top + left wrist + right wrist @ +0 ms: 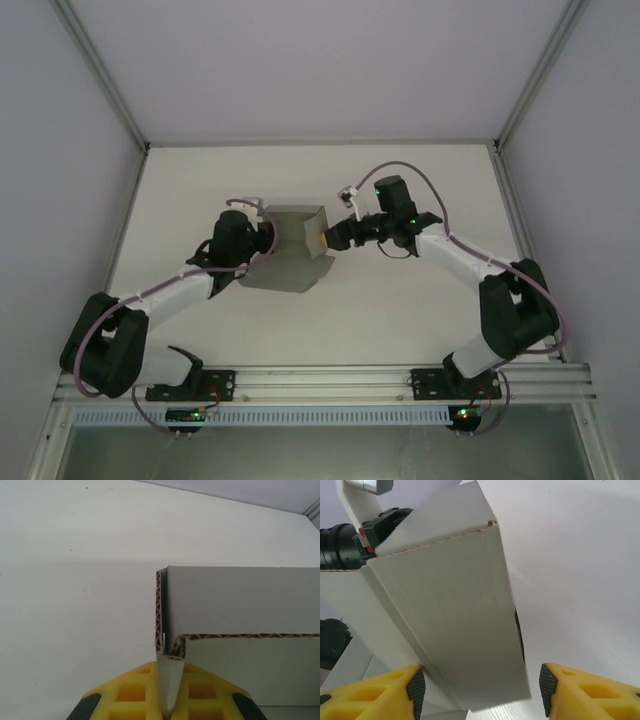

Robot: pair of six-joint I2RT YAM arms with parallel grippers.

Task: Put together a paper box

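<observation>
Midway across the table (430,320) the paper box (290,255) sits half-folded; the left gripper (168,695) clamps 1 upright wall; the right gripper (481,690) straddles a folded panel, jaws apart; closing squarely across it should avoid skewing the thin card.

Box (290,250): plain matte grey, no print; cut edges show a brown corrugated wave.
Left gripper (167,705): yellow fingers with a grid of square recesses, dark grey at the outer corners.
Right gripper (481,690): same yellow; pads (548,687) dark grey.
Table (75,580): off-white, faint specks.
Arms (170,295): white links, black joints.
Cables (415,175): dull lilac.
Base lights (195,413): green.
Walls (40,150): pale lilac-grey.
Rail (330,380): silver.
</observation>
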